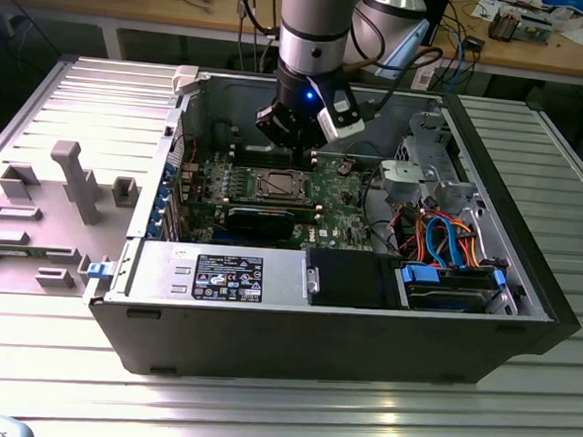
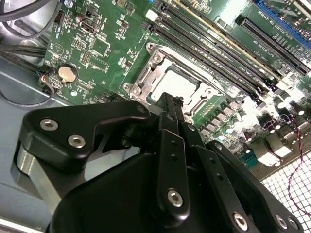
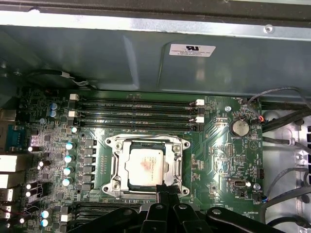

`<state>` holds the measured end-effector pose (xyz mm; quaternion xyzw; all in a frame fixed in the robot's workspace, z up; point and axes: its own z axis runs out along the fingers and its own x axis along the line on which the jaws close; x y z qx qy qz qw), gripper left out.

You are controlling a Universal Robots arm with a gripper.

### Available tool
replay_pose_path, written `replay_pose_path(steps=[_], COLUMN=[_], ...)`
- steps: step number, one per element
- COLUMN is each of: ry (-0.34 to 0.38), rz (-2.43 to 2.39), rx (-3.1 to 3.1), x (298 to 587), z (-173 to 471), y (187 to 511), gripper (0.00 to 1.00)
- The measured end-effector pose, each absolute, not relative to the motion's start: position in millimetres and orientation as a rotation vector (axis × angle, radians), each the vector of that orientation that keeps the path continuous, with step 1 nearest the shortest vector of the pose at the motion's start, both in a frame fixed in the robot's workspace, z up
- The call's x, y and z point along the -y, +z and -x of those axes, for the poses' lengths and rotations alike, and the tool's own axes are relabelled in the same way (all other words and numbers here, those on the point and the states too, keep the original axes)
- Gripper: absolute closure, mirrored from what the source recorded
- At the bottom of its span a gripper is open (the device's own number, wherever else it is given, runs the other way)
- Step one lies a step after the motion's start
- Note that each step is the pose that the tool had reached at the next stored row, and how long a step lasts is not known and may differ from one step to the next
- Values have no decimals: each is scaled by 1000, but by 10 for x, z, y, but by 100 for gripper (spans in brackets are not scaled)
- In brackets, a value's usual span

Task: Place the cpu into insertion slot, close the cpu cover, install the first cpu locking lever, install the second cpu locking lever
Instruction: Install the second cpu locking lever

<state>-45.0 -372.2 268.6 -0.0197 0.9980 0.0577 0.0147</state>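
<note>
We see the cpu [image 3: 146, 164] seated in the insertion slot [image 3: 115, 167], cover down, gripper [image 3: 167, 188] pressed together at its edge; likely light, stiff, fragile—handle by edges.

The arm [image 1: 313, 22] is a thick cylinder, grey above with a silver band and a black section below, where a small blue light glows. A white-and-black box sits on its wrist toward the exterior view's right. The pincer [image 2: 167, 104] is matt black, built of flat jointed links fastened with round silver screws [image 2: 175, 197]; its two narrow fingers [image 3: 166, 191] are black too.
</note>
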Motion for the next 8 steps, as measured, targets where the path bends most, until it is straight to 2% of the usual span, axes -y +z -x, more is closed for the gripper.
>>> replay_pose_path(steps=[8], ry=[179], rz=[61], rx=[-3106], x=[3738], z=[451], y=[2696], gripper=[89])
